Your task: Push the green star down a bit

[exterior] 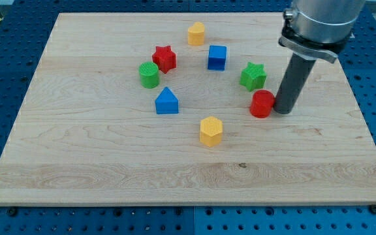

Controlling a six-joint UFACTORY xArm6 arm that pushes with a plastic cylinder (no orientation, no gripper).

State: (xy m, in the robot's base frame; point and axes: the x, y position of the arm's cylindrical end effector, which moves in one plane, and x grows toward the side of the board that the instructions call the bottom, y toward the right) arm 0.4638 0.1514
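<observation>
The green star (253,76) lies on the wooden board (96,156) at the view's right of centre. My tip (283,109) rests on the board to the lower right of the star, apart from it. The tip stands right next to a red cylinder (262,104), on its right side, which sits just below the star.
A blue cube (217,57) and a yellow heart (196,33) lie up and left of the star. A red star (164,58), a green cylinder (149,75), a blue house-shaped block (166,101) and a yellow hexagon (211,130) lie further left and below.
</observation>
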